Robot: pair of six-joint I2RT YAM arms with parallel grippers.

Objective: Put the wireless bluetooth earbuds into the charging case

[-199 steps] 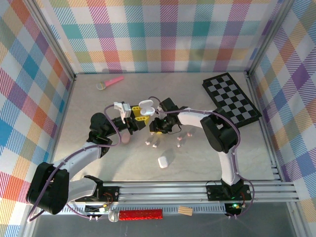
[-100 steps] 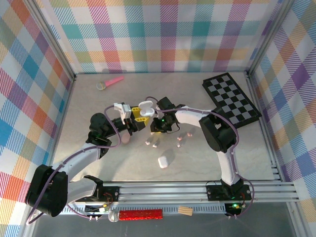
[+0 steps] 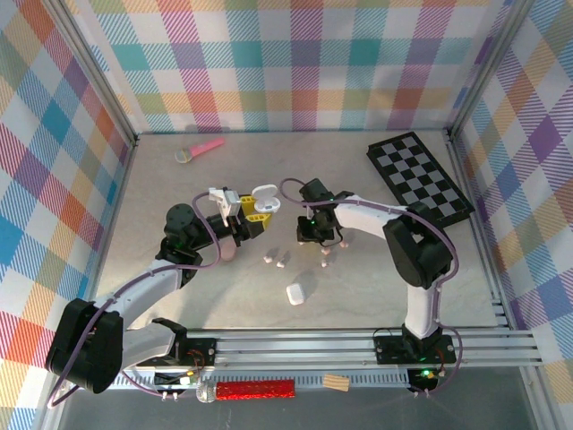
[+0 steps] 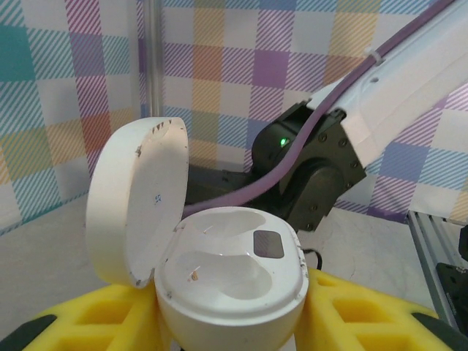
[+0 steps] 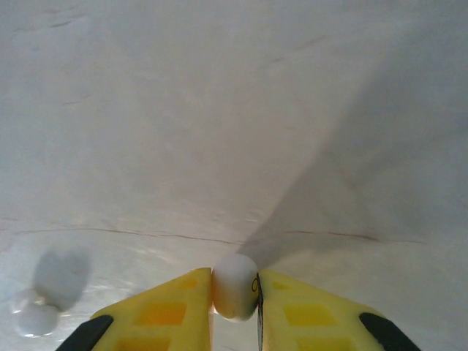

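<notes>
Case (image 4: 230, 270) sits open and empty, squeezed in the left gripper (image 3: 252, 217); right gripper (image 5: 234, 301) pinches one white earbud (image 5: 235, 284); more earbuds (image 3: 276, 260) wait on the surface (image 3: 376, 269).

Enclosure walled on three sides. Back wall (image 3: 295, 63), left wall (image 3: 45, 161), right wall (image 3: 537, 179): pastel plaid, pattern straight at back, diagonal on sides. Aluminium corner posts (image 3: 106, 79) at back corners. Table (image 3: 376, 287) pale grey, stone-like, faint creases. Slotted aluminium rails (image 3: 340, 345) along near edge. Light even, diffuse; shadows soft.
</notes>
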